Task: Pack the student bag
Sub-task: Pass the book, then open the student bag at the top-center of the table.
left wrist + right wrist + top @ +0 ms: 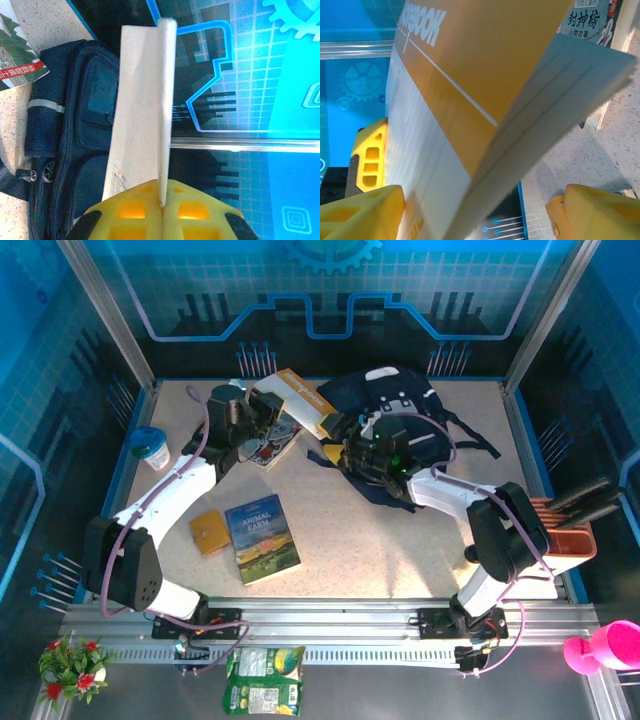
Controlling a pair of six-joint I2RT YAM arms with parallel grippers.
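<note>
- We judge packing barely begun: the bag (pixel 400 400) lies at 12 o'clock on the bench (pixel 400 530).
- Left gripper (pixel 161 200) clenches the notebook (pixel 305 395); right gripper (pixel 345 435) is spread wide around it.
- 1 book (pixel 262 537) and a wallet (pixel 210 531) wait at 8 o'clock.

The student bag (pixel 385 390) is dark navy with a thin pale stripe. At its nine o'clock the notebook (pixel 305 398) shows an orange cover with white lettering. The worktop (pixel 400 540) is speckled beige; the paperback (pixel 262 537) on it is blue-covered.
</note>
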